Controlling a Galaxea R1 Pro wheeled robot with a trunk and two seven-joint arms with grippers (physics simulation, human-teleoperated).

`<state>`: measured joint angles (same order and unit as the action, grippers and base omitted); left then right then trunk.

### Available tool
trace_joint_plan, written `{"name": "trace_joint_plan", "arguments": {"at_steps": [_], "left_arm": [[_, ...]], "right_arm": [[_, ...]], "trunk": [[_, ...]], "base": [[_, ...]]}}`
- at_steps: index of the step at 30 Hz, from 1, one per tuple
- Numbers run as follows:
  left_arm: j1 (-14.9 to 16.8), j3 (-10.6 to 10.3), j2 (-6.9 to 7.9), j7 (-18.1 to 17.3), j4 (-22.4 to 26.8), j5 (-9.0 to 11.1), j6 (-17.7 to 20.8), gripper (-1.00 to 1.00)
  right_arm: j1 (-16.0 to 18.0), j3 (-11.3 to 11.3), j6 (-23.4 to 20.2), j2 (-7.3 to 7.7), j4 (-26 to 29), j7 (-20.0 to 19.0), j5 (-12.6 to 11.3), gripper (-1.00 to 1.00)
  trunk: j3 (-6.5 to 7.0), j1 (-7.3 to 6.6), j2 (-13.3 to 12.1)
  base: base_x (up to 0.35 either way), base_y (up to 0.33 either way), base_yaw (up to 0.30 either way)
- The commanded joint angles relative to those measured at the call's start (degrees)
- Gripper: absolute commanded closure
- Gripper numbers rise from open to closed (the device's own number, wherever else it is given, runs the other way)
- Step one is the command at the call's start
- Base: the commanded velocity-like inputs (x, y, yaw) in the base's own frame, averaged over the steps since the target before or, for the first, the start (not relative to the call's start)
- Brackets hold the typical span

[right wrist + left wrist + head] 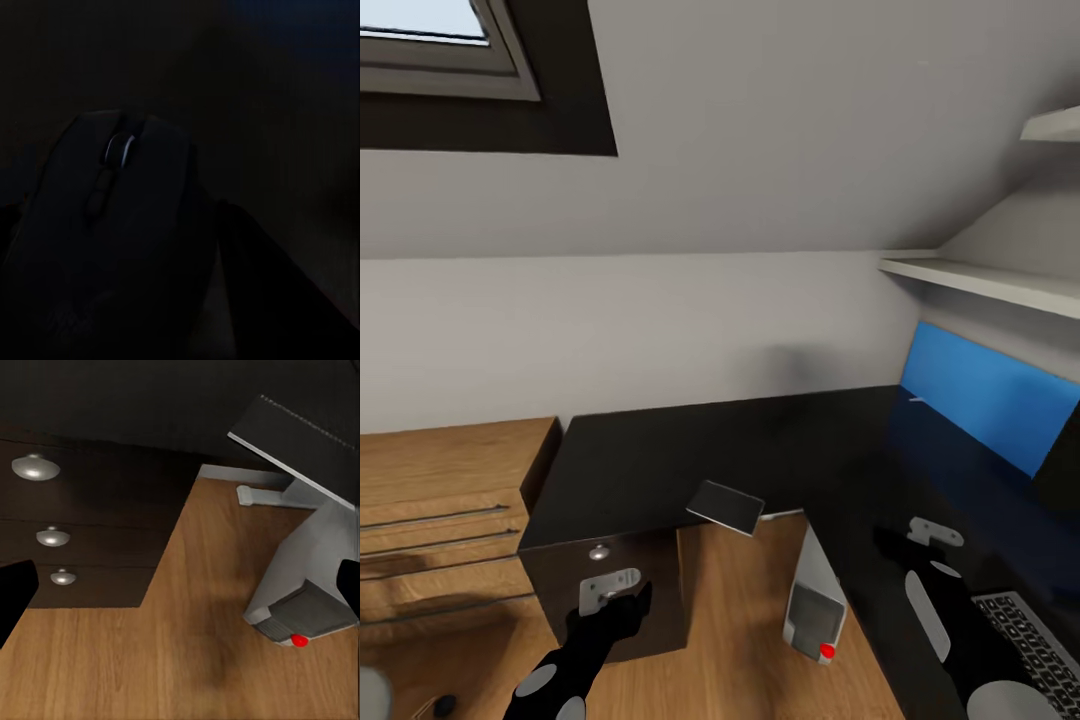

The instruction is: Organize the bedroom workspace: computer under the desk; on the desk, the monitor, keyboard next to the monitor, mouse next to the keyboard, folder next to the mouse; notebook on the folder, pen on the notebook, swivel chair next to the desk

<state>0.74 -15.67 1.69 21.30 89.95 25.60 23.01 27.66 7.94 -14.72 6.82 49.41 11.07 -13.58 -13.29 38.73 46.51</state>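
- Mouse point(112, 225) sits right up against the right wrist camera, between the right gripper's point(890, 545) dark fingers point(255, 285); the gripper looks closed on it, above the black desk point(660, 460).
- Keyboard point(1032, 640) lies on the desk just beside the right arm, at the near right corner of the head view.
- Left gripper point(628, 600) hangs in front of the drawer unit point(600, 590), its two fingers spread apart with nothing between them.
- Round silver knobs point(35, 466) run down the drawer fronts, close to that gripper.
- Computer point(815, 600) stands on the wood floor point(730, 640) in the gap under the desk, red light facing outward, tilted against the right-hand side of the opening.
- Notebook point(726, 507) pokes out over the desk's inner edge, partly hanging above the floor gap, near the computer's top.
- Light-wood chest point(440, 510) stands touching the drawer unit's left side.
- Desk top behind the notebook is bare and dark up to the white wall.
- Blue wall panel point(985, 395) and white shelves point(990, 280) close off the far right side.
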Motion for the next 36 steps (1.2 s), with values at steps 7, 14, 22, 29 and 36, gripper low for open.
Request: {"name": "trace_joint_plan", "arguments": {"at_steps": [7,14,22,29,36], "left_arm": [[0.06,-0.15,0.06,0.59,0.19,0.63,0.1,-1.0],[0.06,-0.23,0.06,0.59,0.34,0.65,0.1,-1.0],[0.06,-0.31,0.04,0.59,0.4,0.63,0.1,-1.0],[0.07,-0.4,-0.02,0.66,0.4,0.6,0.07,-1.0],[0.06,-0.43,-0.02,0.61,0.4,0.6,0.08,-1.0]], "right_arm": [[0.03,0.1,-0.3,-0.02,-1.09,0.37,-0.68,1.0],[0.03,0.36,-0.1,0.56,-3.23,0.43,-0.64,1.0],[0.43,0.5,2.72,0.85,-8.24,4.13,-0.57,1.0],[2.01,0.42,5.13,2.0,-13.17,6.4,-0.49,1.0],[2.39,0.39,5.32,2.54,-14.49,6.81,-0.49,1.0]], "trunk": [[0.04,0.01,0.07],[0.05,0.01,0.07],[0.05,0.01,0.07],[0.05,0.01,0.07],[0.05,0.01,0.07]], "base": [[0.0,0.0,-0.27],[0.0,0.0,-0.124],[0.151,0.0,-0.002],[0.179,-0.04,0.0],[0.132,-0.022,0.0]]}}
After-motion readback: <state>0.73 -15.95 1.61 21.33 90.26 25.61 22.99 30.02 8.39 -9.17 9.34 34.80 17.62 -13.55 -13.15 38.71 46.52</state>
